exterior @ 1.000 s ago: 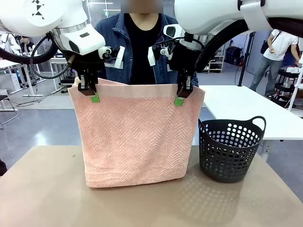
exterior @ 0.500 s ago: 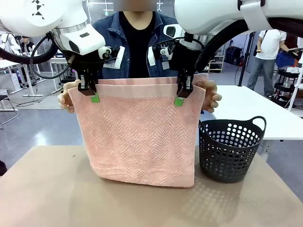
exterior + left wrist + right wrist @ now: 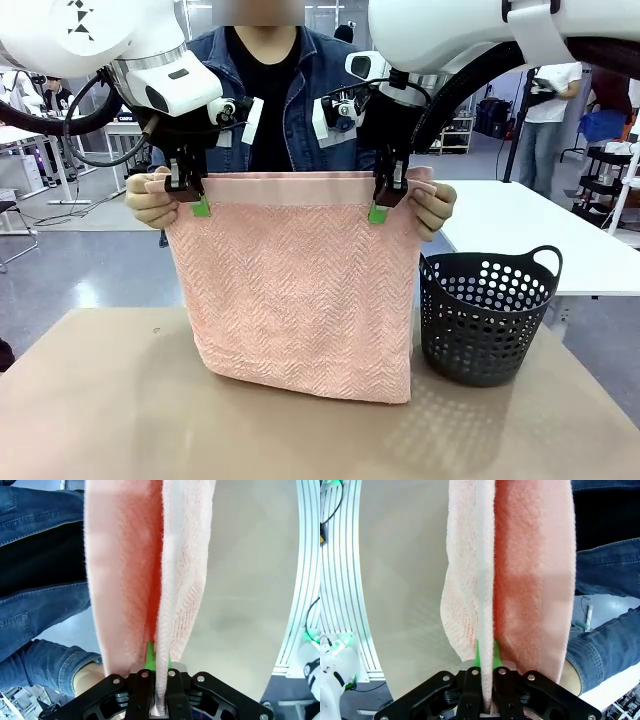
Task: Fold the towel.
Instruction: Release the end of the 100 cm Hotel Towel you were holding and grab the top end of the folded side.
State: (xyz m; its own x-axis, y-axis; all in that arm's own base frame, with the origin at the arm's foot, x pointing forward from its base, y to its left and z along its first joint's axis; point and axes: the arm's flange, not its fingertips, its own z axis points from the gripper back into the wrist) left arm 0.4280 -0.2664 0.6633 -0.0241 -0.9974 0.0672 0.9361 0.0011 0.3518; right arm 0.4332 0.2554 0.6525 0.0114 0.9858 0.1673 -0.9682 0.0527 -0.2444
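Towel (image 3: 295,290) hangs doubled, straight down from both my grippers. Its top edge runs left to right between them, and its lower fold is close to the table (image 3: 90,400); contact there cannot be confirmed. My left gripper (image 3: 200,205) and right gripper (image 3: 378,210) are each clamped tight on the top band, one near each upper corner. The wrist views show the jaws pinching the near layer only, with the far layer hanging just outside them on the person's side. One hand (image 3: 152,200) of the person grips the left top corner, and the other hand (image 3: 432,205) the right, each just outboard of my fingers. Judgement: the coming move turns on that level top edge. Neither arm is nearer, so both must travel together. A basket (image 3: 487,315) stands just right of the towel.
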